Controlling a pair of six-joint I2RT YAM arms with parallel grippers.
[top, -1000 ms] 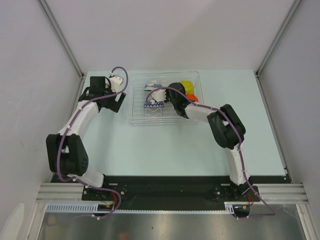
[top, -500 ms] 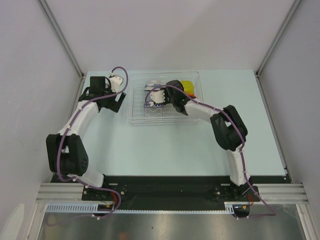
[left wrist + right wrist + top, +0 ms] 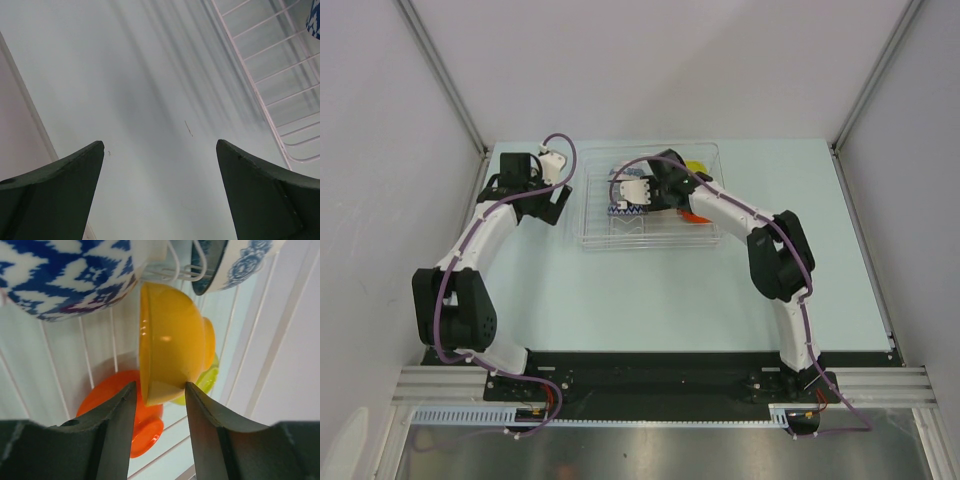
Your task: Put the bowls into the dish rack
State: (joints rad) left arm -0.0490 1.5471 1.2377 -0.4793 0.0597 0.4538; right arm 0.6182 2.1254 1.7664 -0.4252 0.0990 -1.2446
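The clear dish rack (image 3: pixel 592 236) stands at the back middle of the table. My right gripper (image 3: pixel 660 186) is over it, part open around the lower edge of an orange-yellow bowl (image 3: pixel 170 340) that stands on its rim between my fingers (image 3: pixel 159 386). Behind that bowl are a yellow-green bowl (image 3: pixel 212 377) and a red-orange bowl (image 3: pixel 145 420), the latter also in the top view (image 3: pixel 695 215). Two white bowls with blue patterns are in the rack, both (image 3: pixel 65 275) at its left, one behind the other. My left gripper (image 3: pixel 558 204) is open and empty over bare table, left of the rack (image 3: pixel 280 100).
The rack's thin wire prongs (image 3: pixel 85 360) stand close around the bowls. A grey wall post (image 3: pixel 445 80) runs along the back left, and the enclosure walls close in on both sides of the pale table (image 3: pixel 650 300).
My right arm has turned its gripper above the rack, uncovering the red-orange bowl at the rack's right front. My left arm has not moved.
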